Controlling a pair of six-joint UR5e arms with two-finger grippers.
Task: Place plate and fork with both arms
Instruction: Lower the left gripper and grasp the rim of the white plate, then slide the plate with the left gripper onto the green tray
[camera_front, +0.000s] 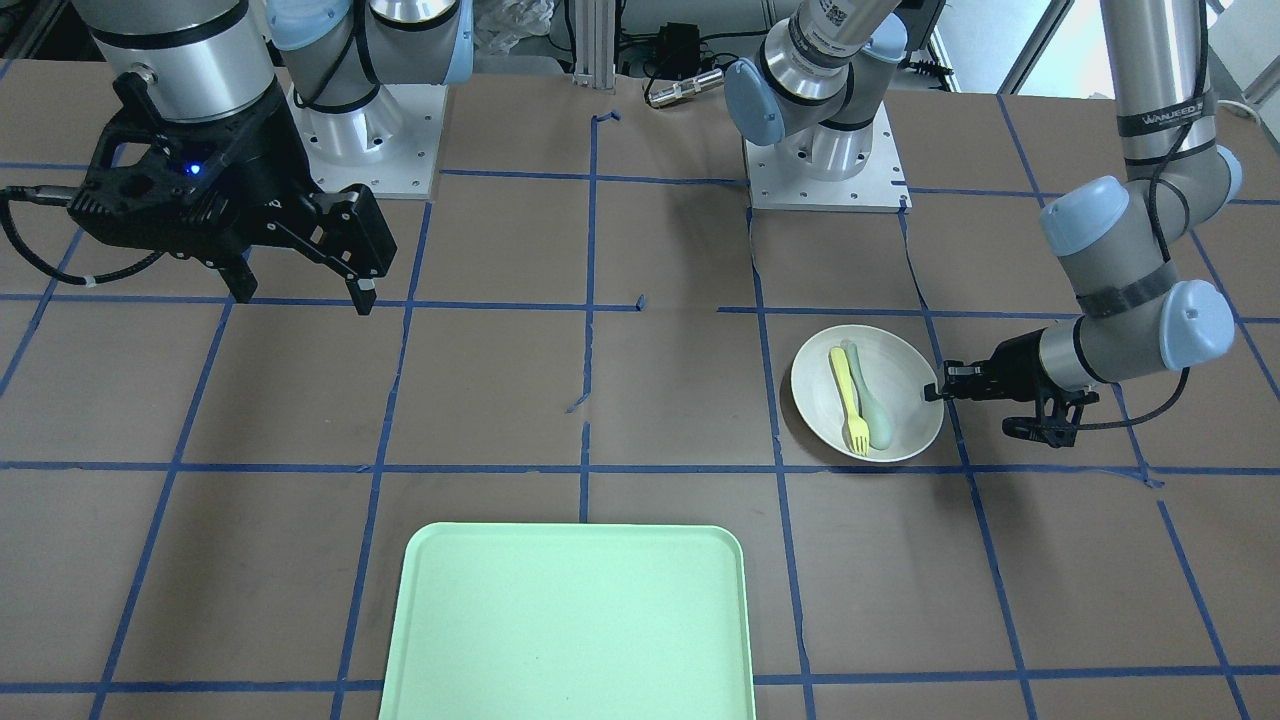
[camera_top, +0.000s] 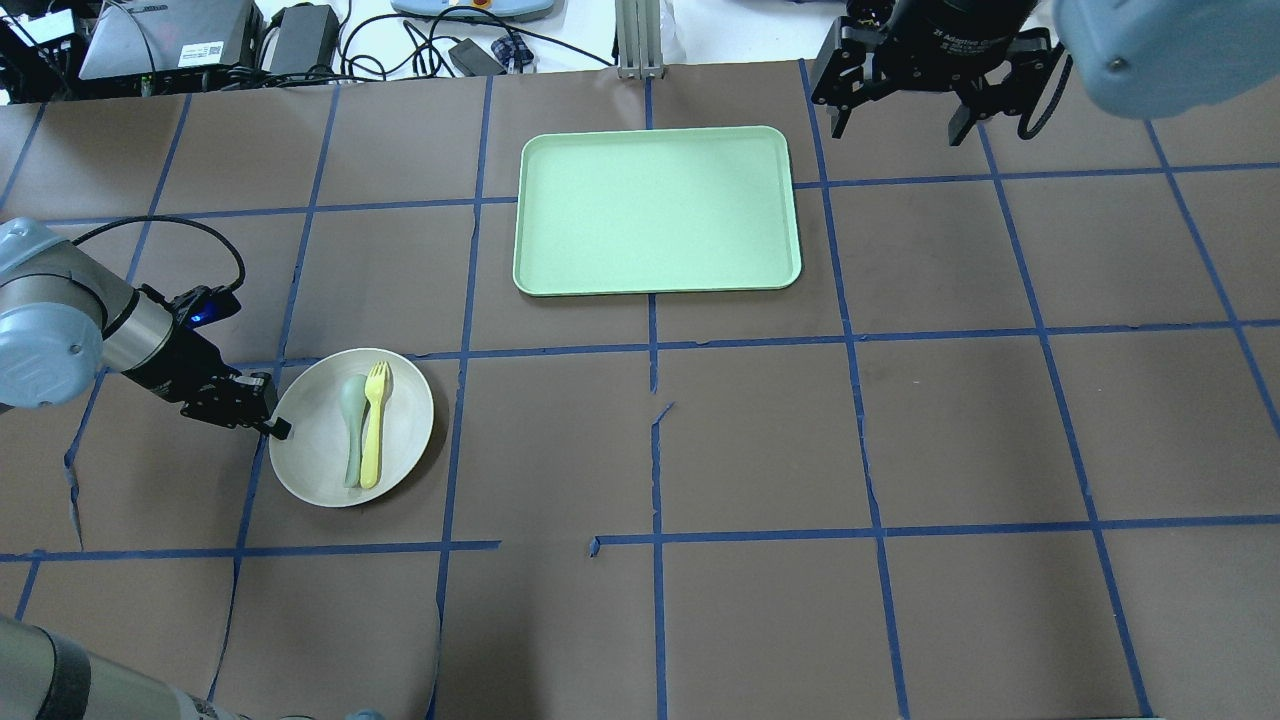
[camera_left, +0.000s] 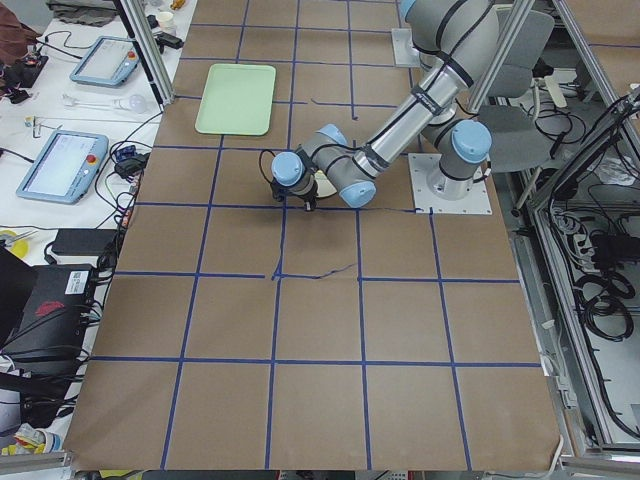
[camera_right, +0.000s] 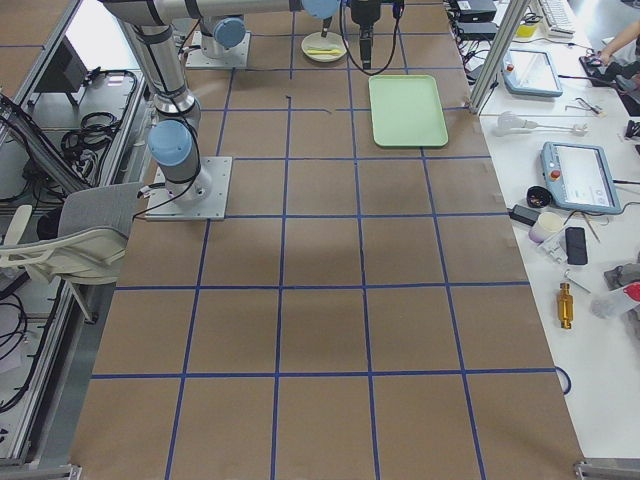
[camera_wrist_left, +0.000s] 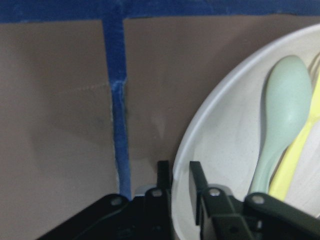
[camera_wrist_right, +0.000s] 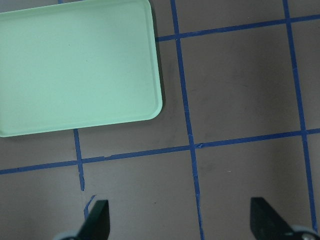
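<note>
Arms: left arm and right arm, silver-grey tubes
Joints: rounded light-blue joint caps
Grippers: left gripper and right gripper, black, angular; blue light on the right one
Cables: black cable at the wrist
Marking: black band, white lettering
Mounts: pale base plate, bolt holes

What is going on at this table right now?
The left gripper pinches the rim of the plate, which sits on the table with the fork and a spoon lying in it. The right gripper hangs open above the table, holding nothing. The plate is not yet on the tray.
</note>
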